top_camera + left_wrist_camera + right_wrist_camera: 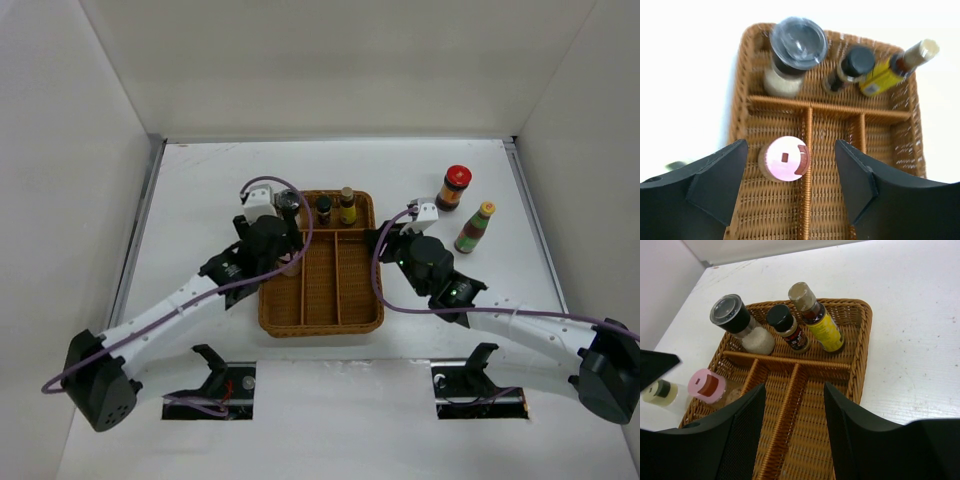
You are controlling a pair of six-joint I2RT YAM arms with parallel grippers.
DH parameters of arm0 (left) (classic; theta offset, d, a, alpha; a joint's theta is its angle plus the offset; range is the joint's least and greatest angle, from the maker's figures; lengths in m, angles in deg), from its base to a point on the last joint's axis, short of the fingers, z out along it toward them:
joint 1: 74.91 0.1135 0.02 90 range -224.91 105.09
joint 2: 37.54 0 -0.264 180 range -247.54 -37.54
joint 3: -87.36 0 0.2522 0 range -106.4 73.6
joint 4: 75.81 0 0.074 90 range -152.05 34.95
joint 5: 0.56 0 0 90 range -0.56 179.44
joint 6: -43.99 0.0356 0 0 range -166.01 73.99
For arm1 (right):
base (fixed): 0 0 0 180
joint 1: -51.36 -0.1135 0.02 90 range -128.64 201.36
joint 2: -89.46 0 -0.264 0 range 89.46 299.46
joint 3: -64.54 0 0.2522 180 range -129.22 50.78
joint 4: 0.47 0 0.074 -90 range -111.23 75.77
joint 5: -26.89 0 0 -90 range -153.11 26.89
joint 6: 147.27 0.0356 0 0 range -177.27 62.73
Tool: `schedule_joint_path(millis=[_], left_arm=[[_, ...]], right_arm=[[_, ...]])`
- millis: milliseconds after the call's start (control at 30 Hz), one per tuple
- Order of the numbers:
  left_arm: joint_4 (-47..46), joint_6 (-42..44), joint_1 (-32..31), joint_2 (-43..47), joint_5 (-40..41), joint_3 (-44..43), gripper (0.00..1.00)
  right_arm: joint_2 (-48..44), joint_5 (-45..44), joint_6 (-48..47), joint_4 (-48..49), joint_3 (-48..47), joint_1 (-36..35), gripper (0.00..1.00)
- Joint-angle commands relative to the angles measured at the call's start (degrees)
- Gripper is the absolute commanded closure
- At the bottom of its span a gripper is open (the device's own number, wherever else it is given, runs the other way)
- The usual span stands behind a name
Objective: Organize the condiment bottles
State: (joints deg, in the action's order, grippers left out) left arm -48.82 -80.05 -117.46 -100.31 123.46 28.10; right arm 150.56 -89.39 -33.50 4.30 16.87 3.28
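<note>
I am counting seven bottles. Three are standing in the back compartment of the wicker tray (738, 100): a grey-lidded jar (797, 42), a black-capped bottle (852, 65) and a yellow-labelled bottle (890, 72). One pink-capped bottle (784, 158) is standing in the left long compartment, and my left gripper (790, 170) is hovering over it, fingers spread wide, touching nothing. One pale-yellow-capped bottle (660, 392) is sitting just outside the tray's left wall. Two are standing on the table (200, 180) to the right: a red-lidded jar (455, 187) and a green-red bottle (475, 228). My right gripper (792, 405) is hanging wide open above the tray.

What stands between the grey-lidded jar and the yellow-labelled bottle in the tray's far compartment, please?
A slim dark bottle stands between the grey-lidded jar and the yellow-labelled bottle, clearest in the right wrist view.
</note>
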Motion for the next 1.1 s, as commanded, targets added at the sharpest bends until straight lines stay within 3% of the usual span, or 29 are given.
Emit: schedule_joint_path(millis=[0,267,400,1067], left_arm=[[5.0,-1.6,1.6,5.9,2.9,-2.9,0.31],[20.6,-9.3,10.1,10.3,-0.6,-1.4,0.34],[23.7,-12.1,13.2,12.5,-2.6,0.9,0.35],[11.6,-7.2,18.0,5.0,-3.7,6.3,0.36]], right_arm=[[-0.3,0.4,0.0,3.2,-0.1,-0.1,0.45],[0.1,0.9,0.0,3.2,-0.3,-0.1,0.45],[0.0,1.2,0.0,3.1,-0.3,-0.1,0.45],[1.5,1.5,-0.1,3.0,-1.0,-0.4,0.45]])
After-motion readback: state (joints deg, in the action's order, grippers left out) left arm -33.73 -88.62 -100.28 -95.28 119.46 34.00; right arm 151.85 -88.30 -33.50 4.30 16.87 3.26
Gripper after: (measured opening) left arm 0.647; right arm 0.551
